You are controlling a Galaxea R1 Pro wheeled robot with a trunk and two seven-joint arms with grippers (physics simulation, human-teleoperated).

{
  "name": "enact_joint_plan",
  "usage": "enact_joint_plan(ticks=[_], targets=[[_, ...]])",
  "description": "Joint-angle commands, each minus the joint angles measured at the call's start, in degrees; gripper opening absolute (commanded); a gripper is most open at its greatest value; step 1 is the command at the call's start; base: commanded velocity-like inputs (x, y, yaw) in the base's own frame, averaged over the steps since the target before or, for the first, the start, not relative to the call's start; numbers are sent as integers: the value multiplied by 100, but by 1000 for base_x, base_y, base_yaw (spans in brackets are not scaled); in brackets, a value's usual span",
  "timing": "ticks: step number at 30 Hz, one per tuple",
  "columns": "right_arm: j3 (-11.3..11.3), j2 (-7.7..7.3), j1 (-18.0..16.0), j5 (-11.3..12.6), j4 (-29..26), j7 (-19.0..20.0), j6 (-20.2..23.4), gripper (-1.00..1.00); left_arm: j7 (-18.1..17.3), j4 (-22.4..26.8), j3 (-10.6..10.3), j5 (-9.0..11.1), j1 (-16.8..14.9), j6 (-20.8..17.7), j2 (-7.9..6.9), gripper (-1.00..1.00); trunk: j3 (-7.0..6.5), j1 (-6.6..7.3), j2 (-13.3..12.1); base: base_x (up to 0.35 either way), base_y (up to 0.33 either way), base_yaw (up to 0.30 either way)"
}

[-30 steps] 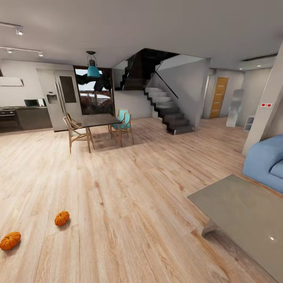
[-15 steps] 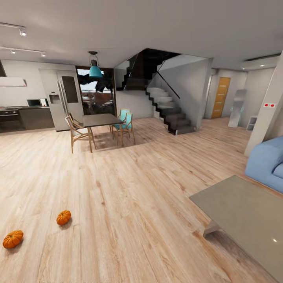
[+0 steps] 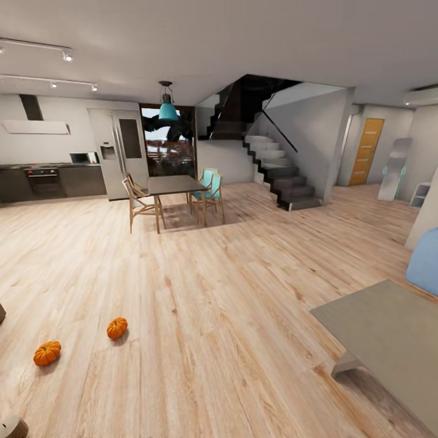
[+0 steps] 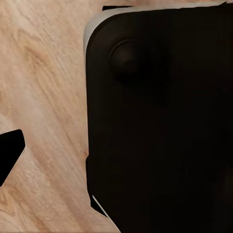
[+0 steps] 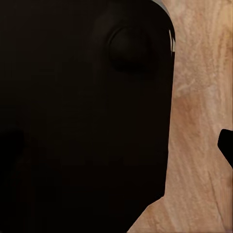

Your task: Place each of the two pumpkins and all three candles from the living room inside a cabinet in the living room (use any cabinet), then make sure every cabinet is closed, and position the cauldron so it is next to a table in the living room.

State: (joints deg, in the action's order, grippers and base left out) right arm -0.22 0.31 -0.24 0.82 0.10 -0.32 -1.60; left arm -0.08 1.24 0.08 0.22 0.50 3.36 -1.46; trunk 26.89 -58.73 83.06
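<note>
Two orange pumpkins (image 3: 117,327) (image 3: 47,353) lie near each other on the wood floor (image 3: 201,292), low on the robot's left. The low grey table (image 3: 383,331) stands well apart on the right, its tabletop bare. No writing can be read anywhere. At both wrists a dark body blocks the look, so I cannot tell either gripper's state.

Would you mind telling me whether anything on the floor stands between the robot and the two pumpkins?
Nothing visible does: bare wooden floor lies before the near pumpkin and the far pumpkin. The low grey table sits well off to the right.
</note>
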Motion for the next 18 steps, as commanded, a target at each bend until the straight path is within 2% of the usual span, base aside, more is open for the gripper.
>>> enact_joint_plan(ticks=[1, 18], targets=[[-2, 2, -3, 8, 4, -7, -16, 100, -1, 8, -2, 3, 3, 34, -1, 100, 4, 0, 2, 0, 0, 27], [4, 0, -3, 11, -13, -12, -64, 100, -1, 8, -19, -21, 3, 121, 4, 100, 4, 0, 2, 0, 0, 6]])
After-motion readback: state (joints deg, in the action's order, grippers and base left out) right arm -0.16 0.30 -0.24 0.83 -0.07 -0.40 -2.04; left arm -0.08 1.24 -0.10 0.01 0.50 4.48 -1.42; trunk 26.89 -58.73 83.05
